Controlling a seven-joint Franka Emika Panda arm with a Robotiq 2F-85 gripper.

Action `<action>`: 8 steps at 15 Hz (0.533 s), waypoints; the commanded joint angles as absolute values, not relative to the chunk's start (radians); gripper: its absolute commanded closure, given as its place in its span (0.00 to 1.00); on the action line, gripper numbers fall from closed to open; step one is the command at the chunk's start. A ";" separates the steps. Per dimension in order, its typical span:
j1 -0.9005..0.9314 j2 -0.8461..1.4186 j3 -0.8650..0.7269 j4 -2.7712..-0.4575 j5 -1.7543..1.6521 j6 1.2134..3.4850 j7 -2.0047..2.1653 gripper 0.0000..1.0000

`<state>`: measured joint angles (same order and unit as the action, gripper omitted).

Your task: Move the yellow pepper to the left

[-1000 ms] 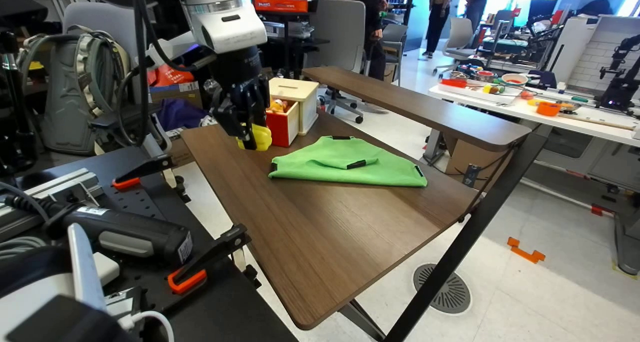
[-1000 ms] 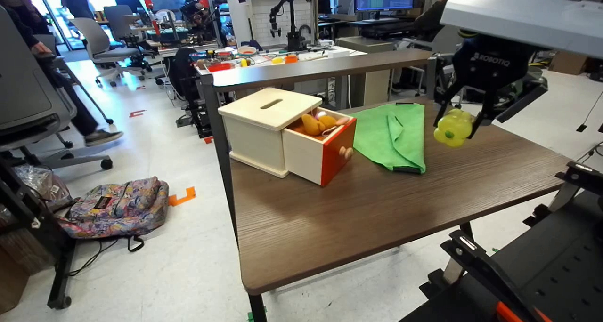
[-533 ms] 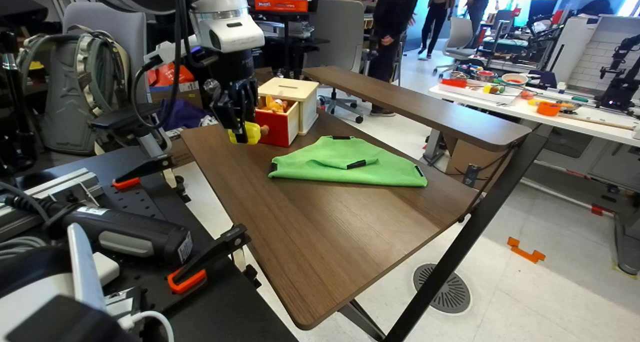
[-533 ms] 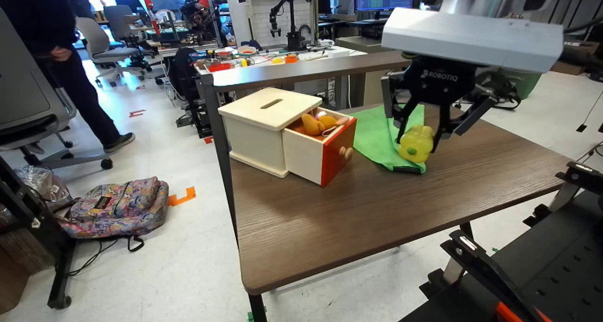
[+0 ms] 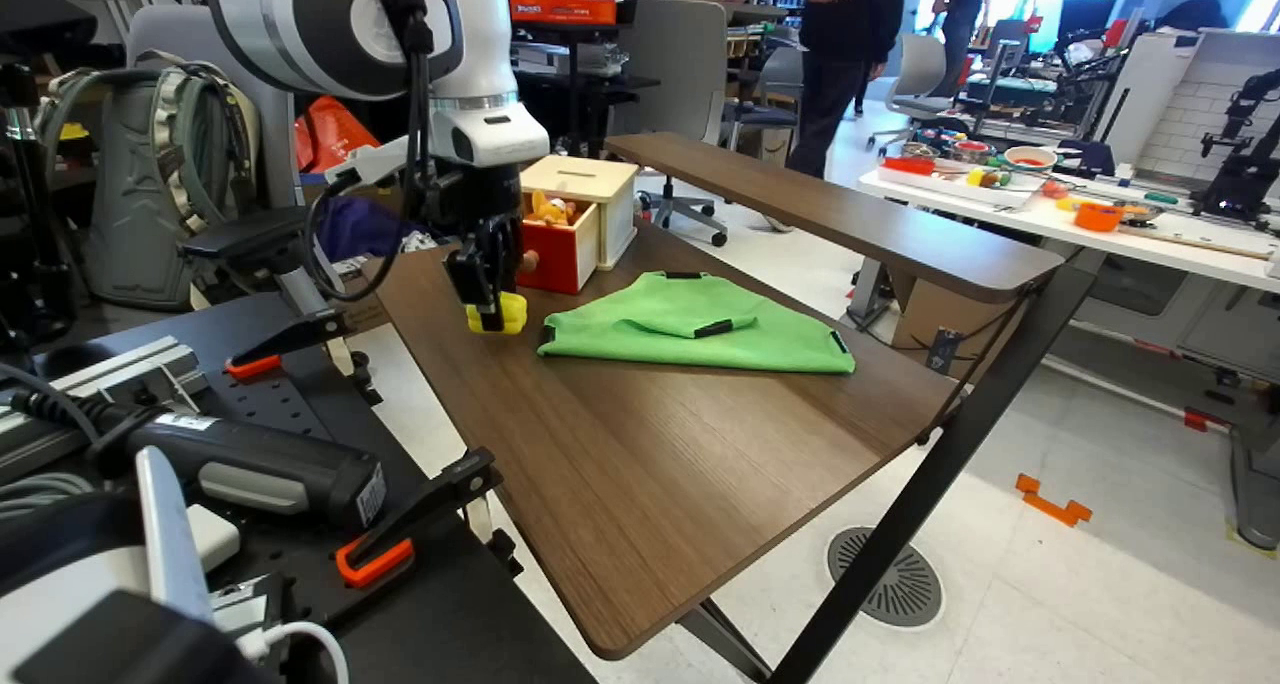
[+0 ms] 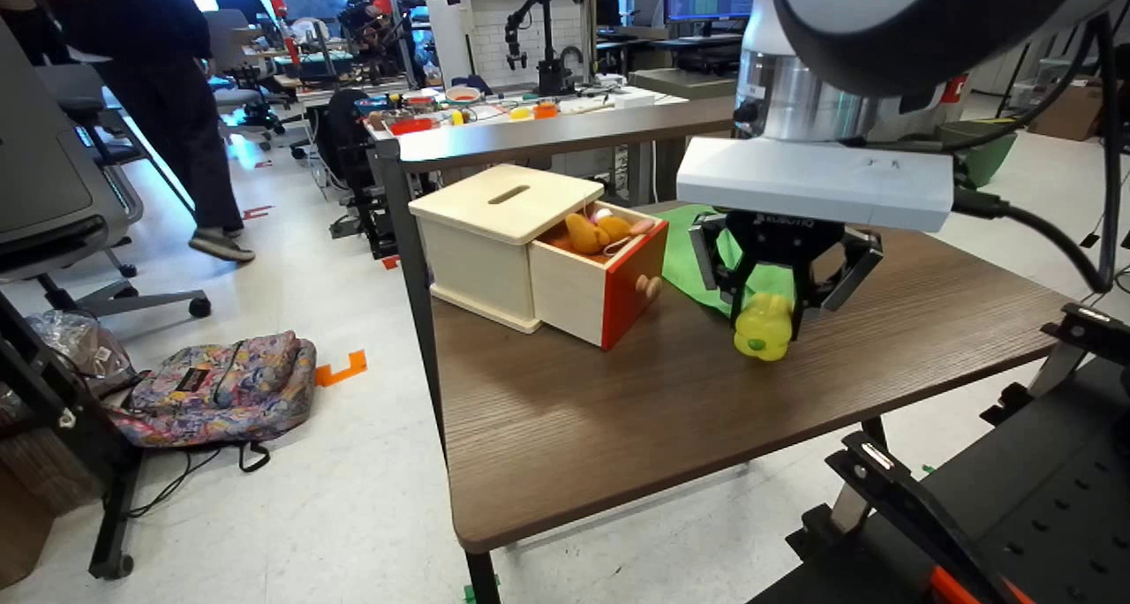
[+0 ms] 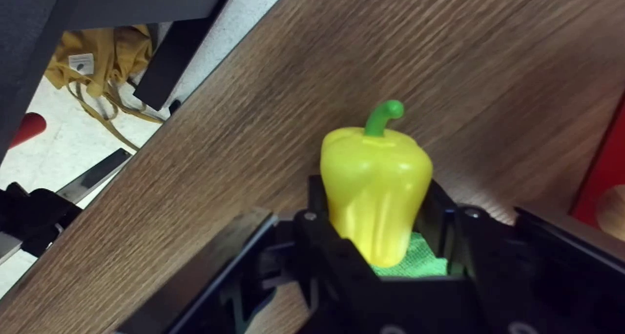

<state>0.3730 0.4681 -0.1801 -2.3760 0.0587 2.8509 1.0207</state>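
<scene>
The yellow pepper (image 5: 513, 314) is a small glossy toy with a green stem. It shows in both exterior views (image 6: 764, 328) and in the wrist view (image 7: 376, 187). My gripper (image 6: 766, 317) is shut on it, with a black finger against each side. The gripper points down and holds the pepper low over the brown table (image 6: 618, 427), in front of the red drawer and beside the green cloth. I cannot tell whether the pepper touches the table. In the wrist view its stem points away from the gripper's palm.
A pale wooden box (image 6: 481, 264) stands on the table, its red-fronted drawer (image 6: 634, 286) open with toys inside. A green cloth (image 5: 690, 324) lies beyond the gripper. A raised brown shelf (image 5: 830, 214) runs along one table edge. Black clamps (image 5: 430, 504) sit near another edge.
My gripper has carried the pepper across toward the drawer's side and down closer to the table. The arm has turned more upright. The box and cloth have not moved. A person walks in the background.
</scene>
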 commanded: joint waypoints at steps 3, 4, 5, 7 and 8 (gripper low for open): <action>0.371 0.536 -0.192 -2.305 0.034 2.819 1.030 0.78; 0.372 0.536 -0.192 -2.303 0.035 2.820 1.033 0.78; 0.369 0.538 -0.191 -2.300 0.037 2.820 1.030 0.28; 0.370 0.537 -0.193 -2.298 0.038 2.821 1.031 0.20; 0.367 0.537 -0.192 -2.300 0.039 2.823 1.028 0.14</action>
